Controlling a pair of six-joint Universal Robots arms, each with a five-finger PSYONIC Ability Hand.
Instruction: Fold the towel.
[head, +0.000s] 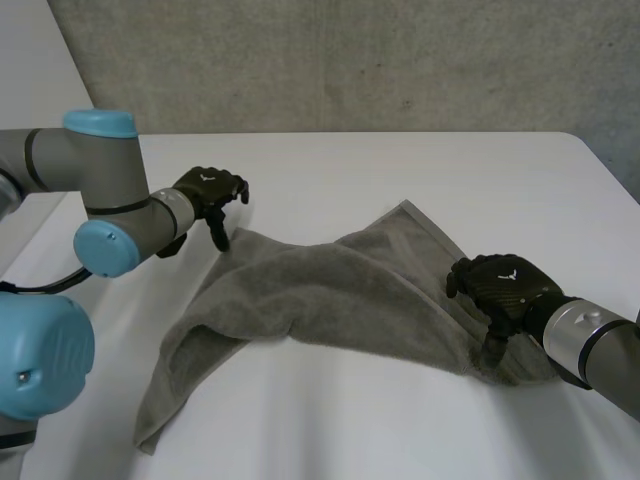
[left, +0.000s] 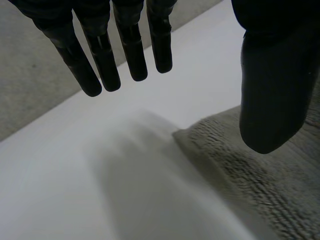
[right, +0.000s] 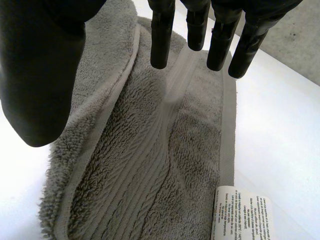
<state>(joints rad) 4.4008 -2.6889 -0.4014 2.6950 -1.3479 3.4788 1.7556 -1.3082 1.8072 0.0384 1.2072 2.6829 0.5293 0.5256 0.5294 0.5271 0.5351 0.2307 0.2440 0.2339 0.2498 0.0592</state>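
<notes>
Although the flat white worktop (head: 330, 170) carries only one thing, a rumpled grey terry-cloth towel (head: 320, 290), we judge the fold to be barely begun. The cloth lies bunched and partly doubled over itself, and neither hand has a hold on it.

The towel stretches between the two sets of fingers. One corner lies just under the thumb of the black left hand (head: 208, 190). That hand's fingers (left: 132, 55) hang straight, slightly spread, over bare worktop just past the corner, pinching nothing. The black right hand (head: 505, 285) hovers over the opposite end, with the banded hem running under its fingertips. Its fingers (right: 162, 40) are straight and apart from the thumb, so they too are empty. A small white printed label (right: 243, 215) sits on the towel's edge, back toward the palm from those fingers.

The next move, as we see it, calls for each hand to close on its corner, then pull the cloth flat before doubling it.

We count one worktop, one towel, two hands and one label.
</notes>
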